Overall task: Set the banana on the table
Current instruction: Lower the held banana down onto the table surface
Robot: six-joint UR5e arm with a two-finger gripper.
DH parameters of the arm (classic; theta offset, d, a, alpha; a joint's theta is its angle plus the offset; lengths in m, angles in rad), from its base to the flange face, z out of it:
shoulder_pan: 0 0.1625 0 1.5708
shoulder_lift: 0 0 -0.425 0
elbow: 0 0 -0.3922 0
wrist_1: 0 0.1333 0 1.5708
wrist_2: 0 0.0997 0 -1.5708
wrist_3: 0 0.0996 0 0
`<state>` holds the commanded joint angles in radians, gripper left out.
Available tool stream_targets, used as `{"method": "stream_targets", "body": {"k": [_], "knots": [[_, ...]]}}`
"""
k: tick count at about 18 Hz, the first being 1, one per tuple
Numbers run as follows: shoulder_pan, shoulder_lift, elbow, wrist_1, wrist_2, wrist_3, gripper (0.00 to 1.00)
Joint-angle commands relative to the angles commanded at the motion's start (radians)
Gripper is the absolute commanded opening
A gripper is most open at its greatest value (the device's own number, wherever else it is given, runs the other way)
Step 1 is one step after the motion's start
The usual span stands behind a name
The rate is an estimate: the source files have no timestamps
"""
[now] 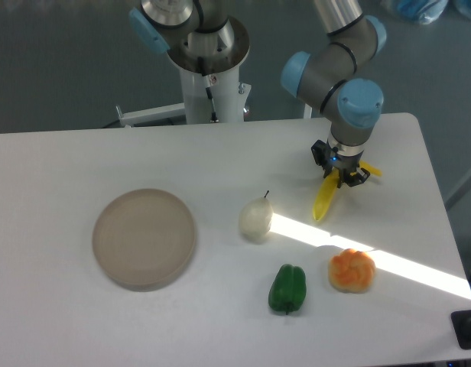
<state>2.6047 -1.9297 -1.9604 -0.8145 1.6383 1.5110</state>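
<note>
A bright yellow banana (pixel 325 200) hangs tilted at the right side of the white table (pixel 82 160), its lower tip down near the tabletop. Its upper end pokes out to the right of the fingers. My gripper (pixel 341 174) points straight down and is shut on the banana's upper part. I cannot tell whether the lower tip touches the table.
A pale pear (pixel 255 219) stands left of the banana. Nearer the front lie a green pepper (pixel 287 288) and a round orange-brown bun (pixel 352 270). A round beige plate (pixel 144 238) sits at the left. A strip of sunlight crosses the table's right front.
</note>
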Motion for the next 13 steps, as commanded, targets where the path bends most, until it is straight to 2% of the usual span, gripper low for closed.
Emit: {"method": "stream_targets", "body": {"k": [7,8,9,10,12,13], "knots": [[0.006,-0.003,0.000,-0.002,-0.005,0.005,0.27],[0.008,0.000,0.002,-0.002,-0.005,0.003,0.33],[0.008,0.002,0.003,-0.002,-0.005,0.003,0.49],[0.008,0.002,0.005,-0.002,-0.005,0.003,0.58],[0.008,0.006,0.017,-0.002,-0.005,-0.005,0.90],[0.008,0.008,0.021,-0.002,-0.005,-0.008,1.00]]}}
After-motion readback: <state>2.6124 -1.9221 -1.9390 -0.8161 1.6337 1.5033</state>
